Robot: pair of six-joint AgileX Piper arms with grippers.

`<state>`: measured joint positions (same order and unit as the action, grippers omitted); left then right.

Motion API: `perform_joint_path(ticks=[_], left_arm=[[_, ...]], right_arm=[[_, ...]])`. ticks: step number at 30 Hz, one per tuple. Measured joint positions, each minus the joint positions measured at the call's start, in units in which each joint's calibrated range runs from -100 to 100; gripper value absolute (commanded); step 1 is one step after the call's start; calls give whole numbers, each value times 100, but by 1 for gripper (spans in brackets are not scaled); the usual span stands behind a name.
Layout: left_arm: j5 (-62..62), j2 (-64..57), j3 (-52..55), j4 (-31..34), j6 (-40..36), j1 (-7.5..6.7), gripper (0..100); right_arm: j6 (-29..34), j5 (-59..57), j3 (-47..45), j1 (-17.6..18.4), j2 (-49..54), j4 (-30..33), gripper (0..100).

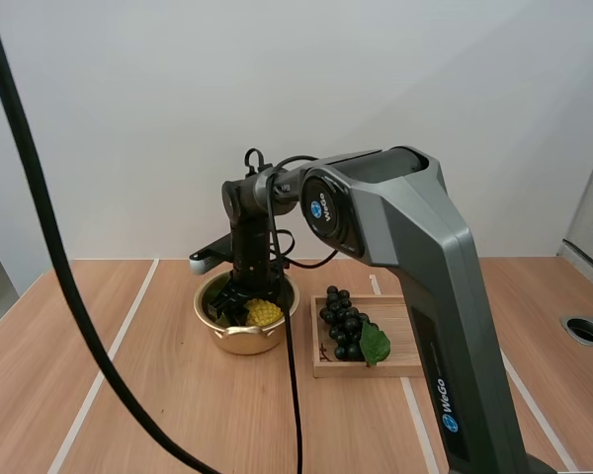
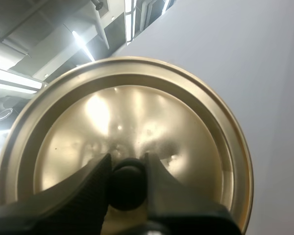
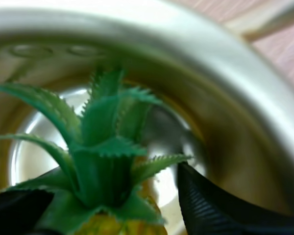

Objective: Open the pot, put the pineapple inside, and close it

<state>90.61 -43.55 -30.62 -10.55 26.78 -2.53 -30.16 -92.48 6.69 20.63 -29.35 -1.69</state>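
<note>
The right tool (image 1: 235, 299) is down inside the pot (image 1: 239, 342). In the right wrist view its two fingers (image 3: 210, 205) stand apart, one on each side of the pineapple (image 1: 265, 313), and one finger seems to have a small gap to the fruit. So I take this tool as open and not pinching, though I cannot be fully sure of the contact. The pineapple is already within the pot, its green crown pointing toward the far wall of the pot and its yellow body low by the fingers.

The left tool (image 2: 127, 160) is closed on the black knob (image 2: 126, 188) of the golden lid (image 2: 137, 112), and it holds the lid up in the air, away from the pot.

In my judgement the step in hand is the placing of the fruit, and it is nearly complete. The next move calls for the right tool to rise straight out, with fingers wide so they do not catch the leaves. Only then can the lid come over the rim and go down flat.

Just beside the pot, on its right, a wooden tray (image 1: 400, 341) carries dark grapes (image 1: 341, 321). Both stand on a wooden bench (image 1: 178, 415) with pale stripes. Behind it is a plain white wall (image 1: 128, 118).
</note>
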Motion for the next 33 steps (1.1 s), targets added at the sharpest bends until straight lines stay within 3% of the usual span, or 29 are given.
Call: perform_joint_path(ticks=[16,33], left_arm=[[210,0,0,4,-9,0,0],[262,0,0,4,-9,0,0]], right_arm=[[0,101,97,0,310,60,100],[0,260,143,0,1927,-43,100]])
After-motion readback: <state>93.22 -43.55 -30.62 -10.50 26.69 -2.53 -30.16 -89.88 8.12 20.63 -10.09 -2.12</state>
